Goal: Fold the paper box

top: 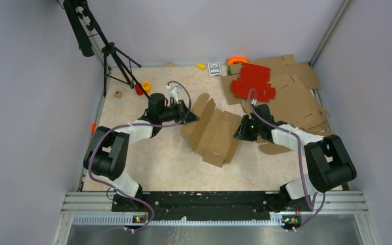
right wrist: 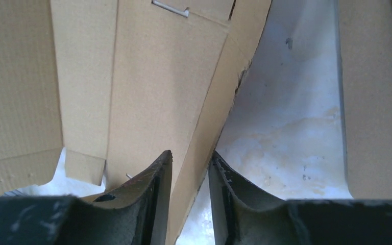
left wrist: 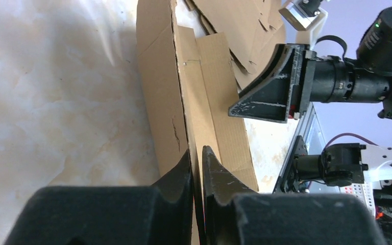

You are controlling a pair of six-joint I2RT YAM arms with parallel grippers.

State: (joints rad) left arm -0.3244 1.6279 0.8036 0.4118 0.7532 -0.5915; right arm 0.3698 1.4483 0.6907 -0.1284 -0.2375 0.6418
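Beige marbled tabletop (top: pixel 148 163), walled in plain grey, carries the paper box (top: pixel 212 133) at frame centre, panels half raised. Left end effector (left wrist: pixel 196 150) is pinched tight on its frame-left edge; right end effector (right wrist: pixel 190 155) straddles the opposite edge, jaws narrowly apart. Seat both grips firmly before folding: smooth surface, cardboard may slide.

Paper box (top: pixel 214 133): plain brown corrugated cardboard, no print, creased into panels with flaps at the ends. Lies mid-table, opened out but not flat. Left panel stands raised on its edge; right edge lifted too. Small crack along one crease.
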